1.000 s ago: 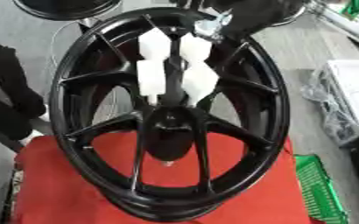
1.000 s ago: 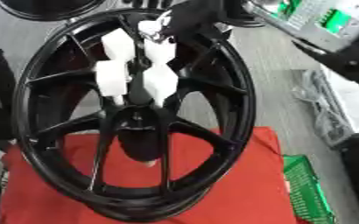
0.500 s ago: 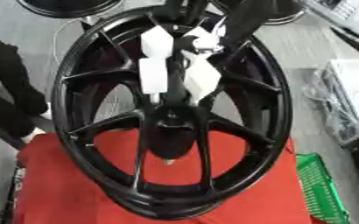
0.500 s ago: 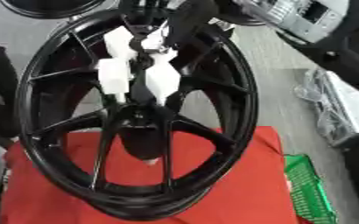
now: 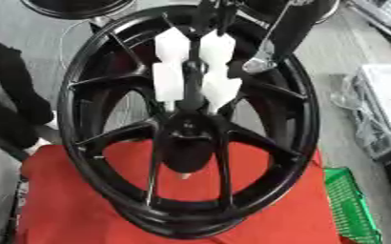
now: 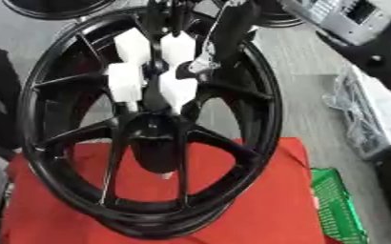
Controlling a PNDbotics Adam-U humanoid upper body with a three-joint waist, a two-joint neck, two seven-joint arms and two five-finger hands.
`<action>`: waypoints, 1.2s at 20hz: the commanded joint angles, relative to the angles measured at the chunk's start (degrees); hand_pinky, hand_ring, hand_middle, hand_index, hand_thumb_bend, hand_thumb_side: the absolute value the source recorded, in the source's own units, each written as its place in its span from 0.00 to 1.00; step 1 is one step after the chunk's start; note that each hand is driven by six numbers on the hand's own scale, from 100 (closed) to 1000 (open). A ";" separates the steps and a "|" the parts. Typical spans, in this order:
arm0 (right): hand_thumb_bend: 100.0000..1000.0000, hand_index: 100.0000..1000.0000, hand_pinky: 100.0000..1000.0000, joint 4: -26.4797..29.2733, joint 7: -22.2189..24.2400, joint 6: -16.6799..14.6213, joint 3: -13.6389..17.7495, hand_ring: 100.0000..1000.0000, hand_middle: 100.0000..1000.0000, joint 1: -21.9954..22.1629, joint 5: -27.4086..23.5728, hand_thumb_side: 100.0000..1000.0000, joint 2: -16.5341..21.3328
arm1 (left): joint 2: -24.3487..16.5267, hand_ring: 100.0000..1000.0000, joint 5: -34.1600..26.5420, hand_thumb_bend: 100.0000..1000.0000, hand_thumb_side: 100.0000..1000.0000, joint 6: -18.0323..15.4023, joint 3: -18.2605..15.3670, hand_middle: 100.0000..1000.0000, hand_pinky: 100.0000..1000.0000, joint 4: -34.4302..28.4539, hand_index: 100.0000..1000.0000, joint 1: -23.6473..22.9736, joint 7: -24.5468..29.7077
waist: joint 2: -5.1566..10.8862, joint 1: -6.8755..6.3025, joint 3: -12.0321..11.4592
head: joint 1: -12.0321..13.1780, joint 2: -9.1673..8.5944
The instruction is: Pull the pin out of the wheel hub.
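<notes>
Centre of view, on the cloth: a black alloy wheel [image 5: 303, 119] is lying flat, face up, and is filling most of both views.
Support: a red cloth [image 5: 65, 205] is lying under the wheel and is spreading out towards 6 o'clock.
Wheel hub [image 5: 186, 138]: it is sitting just below the wheel's middle, with the spokes running out from it to the rim.
Pin [image 5: 185, 176]: only a small pale tip is showing, poking out of the hub's lower end at 6 o'clock from the hub, in front of the red cloth.
Right hand [image 5: 220, 86]: it is reaching in from 12 o'clock, near the white blocks lying over the upper spokes. It is sitting directly above the hub and well apart from the pale tip.
Right hand, grip: whether it is closing on anything cannot be told, since the black centre is blending into the spokes.
Right arm [image 5: 292, 28]: it is coming in from 1 o'clock, black, with a silver joint [image 5: 257, 64] showing just beside the white blocks.
Green basket [image 5: 353, 209]: it is sitting at 4 o'clock from the wheel, beside the red cloth.
Pale bin [image 5: 386, 109]: it is standing at 3 o'clock on the grey floor.
Second black wheel [image 5: 78, 5]: it is lying at 11 o'clock, cut by the top edge.
Grey device [image 6: 341, 14]: it is showing at 1 o'clock in the right eye view.
</notes>
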State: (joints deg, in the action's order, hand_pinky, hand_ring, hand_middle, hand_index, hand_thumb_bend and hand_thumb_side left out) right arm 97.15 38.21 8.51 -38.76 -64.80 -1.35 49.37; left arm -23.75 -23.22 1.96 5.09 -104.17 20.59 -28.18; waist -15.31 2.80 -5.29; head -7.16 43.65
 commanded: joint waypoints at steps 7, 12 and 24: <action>0.35 0.79 0.73 1.89 0.84 -2.37 1.23 0.66 0.71 2.89 3.21 0.05 2.96 | -1.02 0.87 -0.29 0.31 0.60 0.04 -0.14 0.77 0.53 -0.68 0.64 0.94 0.22 | 1.05 -0.48 -0.60 | -1.54 -0.94; 0.32 0.79 0.73 1.81 -0.11 -3.60 1.29 0.66 0.71 3.48 5.51 0.08 2.70 | -0.88 0.87 -0.35 0.31 0.60 0.11 -0.06 0.77 0.53 -0.69 0.64 1.04 0.28 | 0.99 -0.58 -0.81 | -1.79 -0.77; 0.32 0.75 0.69 1.55 -1.69 -4.72 1.08 0.62 0.66 3.32 8.43 0.05 1.82 | -0.79 0.87 -0.39 0.31 0.60 0.20 0.06 0.77 0.53 -0.70 0.64 1.12 0.41 | 0.98 -0.63 -0.94 | -1.60 -0.56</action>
State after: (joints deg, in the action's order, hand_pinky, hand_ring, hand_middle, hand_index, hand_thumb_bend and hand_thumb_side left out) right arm 98.33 36.68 3.89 -38.50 -60.51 6.76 50.47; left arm -23.69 -23.52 2.20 5.16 -104.17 21.14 -27.92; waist -15.32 2.43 -6.27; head -8.70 43.19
